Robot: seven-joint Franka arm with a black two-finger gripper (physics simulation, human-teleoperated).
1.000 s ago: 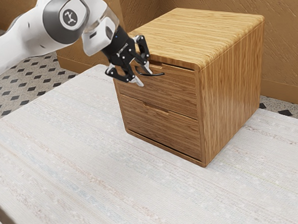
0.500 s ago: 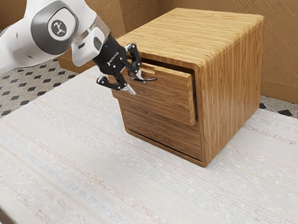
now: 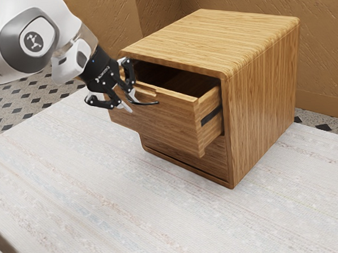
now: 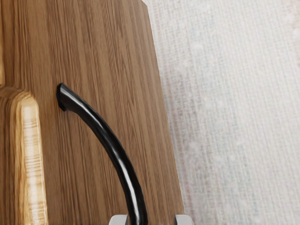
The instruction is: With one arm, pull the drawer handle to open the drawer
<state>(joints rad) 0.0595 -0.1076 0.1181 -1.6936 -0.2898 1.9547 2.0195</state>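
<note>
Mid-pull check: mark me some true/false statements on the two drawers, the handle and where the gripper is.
The upper drawer is partly pulled out of the cabinet. True.
The lower drawer is open as well. False: it sits flush in the cabinet.
The gripper has the black handle between its fingers. True.
The gripper hovers over the cabinet's top. False: it is at the upper drawer's front.
</note>
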